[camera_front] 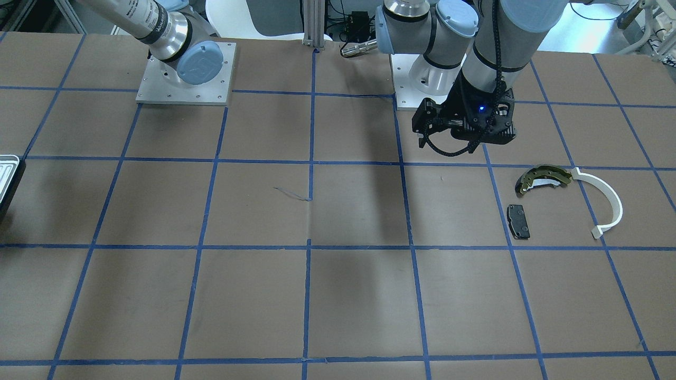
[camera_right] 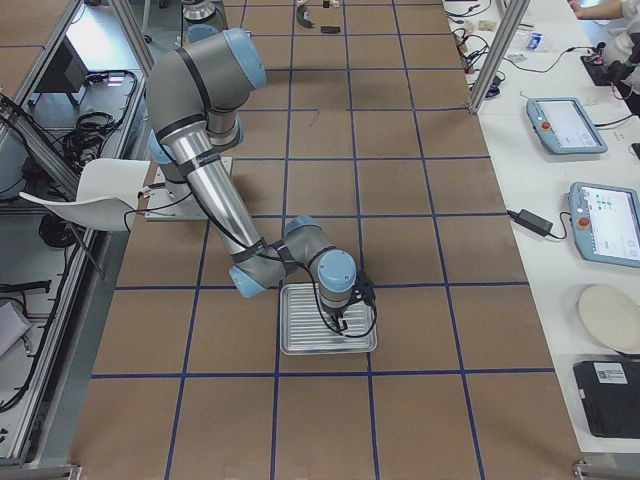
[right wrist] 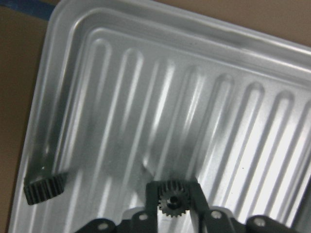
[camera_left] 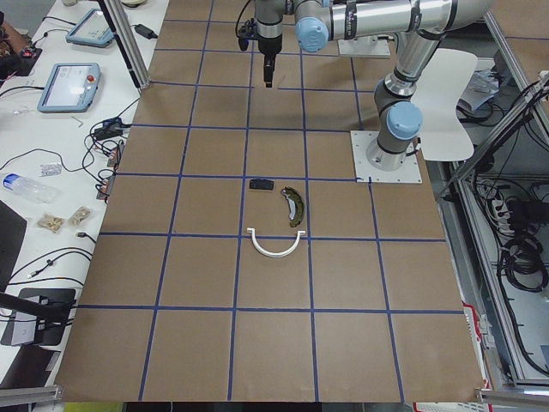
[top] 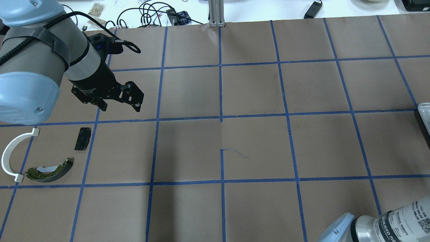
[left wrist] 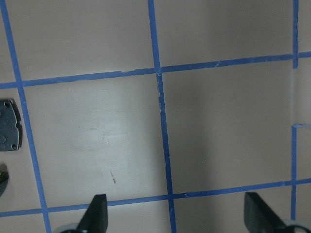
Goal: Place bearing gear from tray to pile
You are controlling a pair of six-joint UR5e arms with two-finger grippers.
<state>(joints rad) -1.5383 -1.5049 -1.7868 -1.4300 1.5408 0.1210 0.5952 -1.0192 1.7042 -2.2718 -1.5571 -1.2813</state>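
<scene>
Closest to our right wrist camera, the bearing gear (right wrist: pixel 168 201), small, black and toothed, sits clamped between our right jaws, one finger on each side of it, over the ribbed floor of the tray (right wrist: pixel 146 97). We cannot tell whether it touches the metal. A second black gear (right wrist: pixel 43 188) lies against the tray's wall near a corner. The tray rests at the end of the desk (camera_front: pixel 338 295) on our right, well apart from the pile at the other end: an olive brake shoe (top: pixel 50 170), a white arc (top: pixel 10 151) just beside it, and a black pad (top: pixel 82 138) near both. Our left jaws hang wide apart and hold nothing, above bare desk near the pad, both fingertips (left wrist: pixel 97 213) showing at the bottom of the left wrist view.
</scene>
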